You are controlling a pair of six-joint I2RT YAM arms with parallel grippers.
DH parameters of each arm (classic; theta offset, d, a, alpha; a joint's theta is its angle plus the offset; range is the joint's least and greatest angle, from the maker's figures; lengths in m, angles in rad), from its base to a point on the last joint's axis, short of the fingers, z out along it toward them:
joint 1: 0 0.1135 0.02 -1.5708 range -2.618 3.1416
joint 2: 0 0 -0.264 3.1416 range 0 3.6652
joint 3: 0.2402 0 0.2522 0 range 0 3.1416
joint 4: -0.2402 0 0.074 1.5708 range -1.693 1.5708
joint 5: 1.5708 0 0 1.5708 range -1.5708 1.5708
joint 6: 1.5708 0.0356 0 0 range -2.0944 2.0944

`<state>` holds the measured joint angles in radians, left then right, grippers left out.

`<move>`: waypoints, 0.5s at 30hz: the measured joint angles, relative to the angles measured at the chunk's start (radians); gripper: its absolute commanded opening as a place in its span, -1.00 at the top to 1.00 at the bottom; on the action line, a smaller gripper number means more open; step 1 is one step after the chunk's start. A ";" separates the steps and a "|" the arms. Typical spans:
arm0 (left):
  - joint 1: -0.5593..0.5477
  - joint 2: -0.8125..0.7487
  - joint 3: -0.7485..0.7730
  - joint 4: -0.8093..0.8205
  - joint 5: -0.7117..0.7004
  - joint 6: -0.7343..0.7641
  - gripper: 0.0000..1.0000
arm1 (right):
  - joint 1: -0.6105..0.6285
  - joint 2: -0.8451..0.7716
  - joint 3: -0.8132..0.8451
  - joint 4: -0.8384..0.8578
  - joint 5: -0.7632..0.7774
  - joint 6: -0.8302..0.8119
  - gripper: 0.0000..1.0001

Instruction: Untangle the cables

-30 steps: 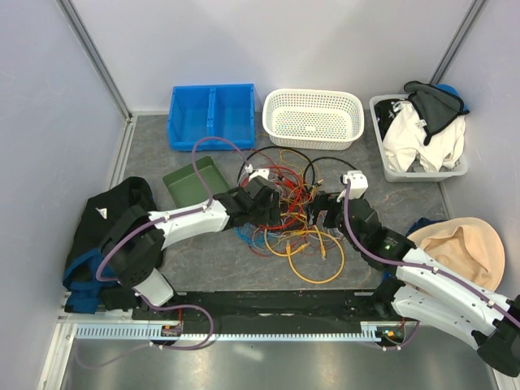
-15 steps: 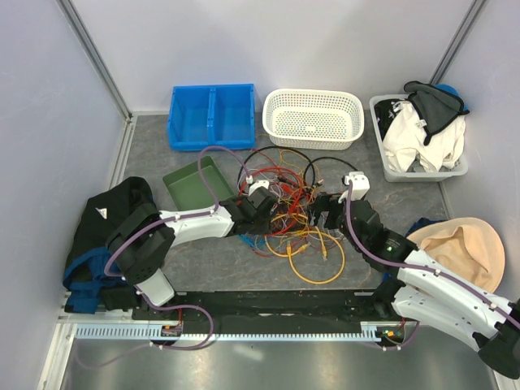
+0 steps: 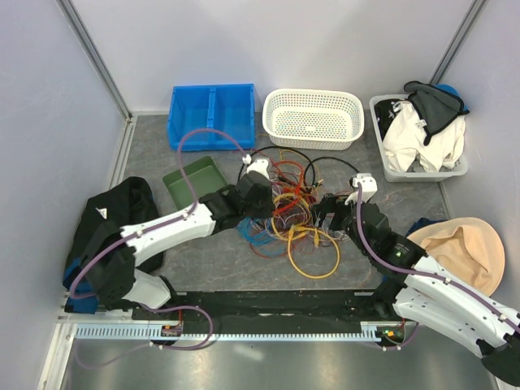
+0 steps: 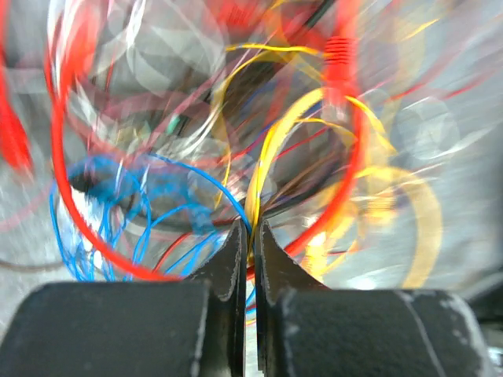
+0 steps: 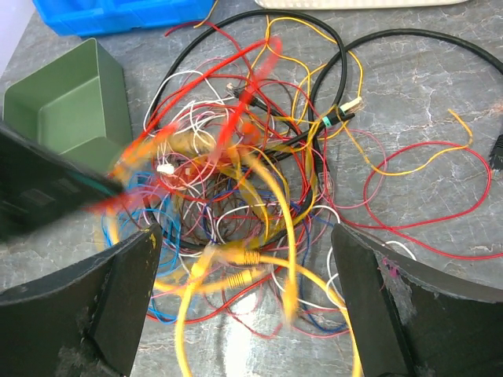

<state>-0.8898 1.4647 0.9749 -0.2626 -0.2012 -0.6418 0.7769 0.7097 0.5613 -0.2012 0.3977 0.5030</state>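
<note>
Plastic-sheathed cables point(image 3: 292, 218), limp, light, snag-prone: my left pincer point(image 4: 250, 250) clamps a yellow strand point(image 4: 264, 165) at the heap's ten o'clock; right pincer point(image 5: 244, 239) gapes.

The top external view looks steeply down from above and behind the rig, far enough back to take in the whole worktop point(image 3: 211, 260) and the walls around it. The left wrist view sits very near the cables point(image 4: 267, 157), facing forward past the left fingers point(image 4: 232, 271) at its lower edge, and is blurred. The right wrist view stands farther back, looking down between the right fingers point(image 5: 86, 306) onto the same tangle, along with the green tray point(image 5: 71, 110) that the top view also shows.
</note>
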 measured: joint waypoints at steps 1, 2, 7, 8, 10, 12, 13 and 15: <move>0.000 -0.029 0.031 -0.006 0.000 0.011 0.97 | 0.000 -0.003 0.000 -0.002 0.000 0.001 -0.93; 0.000 -0.051 0.061 -0.010 0.000 0.021 0.97 | 0.000 -0.007 0.000 -0.003 0.000 0.002 -0.93; 0.000 -0.102 0.235 -0.041 -0.005 0.085 0.97 | 0.000 -0.021 0.024 -0.017 -0.006 0.002 -0.93; 0.000 -0.103 0.271 -0.046 -0.006 0.103 0.97 | 0.000 -0.025 0.032 -0.019 -0.008 0.003 -0.93; 0.000 -0.101 0.318 -0.048 -0.006 0.132 0.96 | 0.000 -0.042 0.049 -0.019 -0.014 0.003 -0.93; 0.000 -0.084 0.377 -0.058 -0.007 0.184 0.96 | 0.000 -0.065 0.064 -0.018 -0.022 0.006 -0.93; 0.000 -0.064 0.404 -0.064 -0.010 0.206 0.97 | 0.000 -0.079 0.070 -0.017 -0.024 0.006 -0.93; -0.001 0.009 0.490 -0.098 -0.039 0.255 0.96 | 0.000 -0.099 0.077 -0.016 -0.026 0.007 -0.92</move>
<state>-0.8906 1.4734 1.4647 -0.3603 -0.2401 -0.3870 0.7769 0.6106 0.6384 -0.2176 0.3714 0.5098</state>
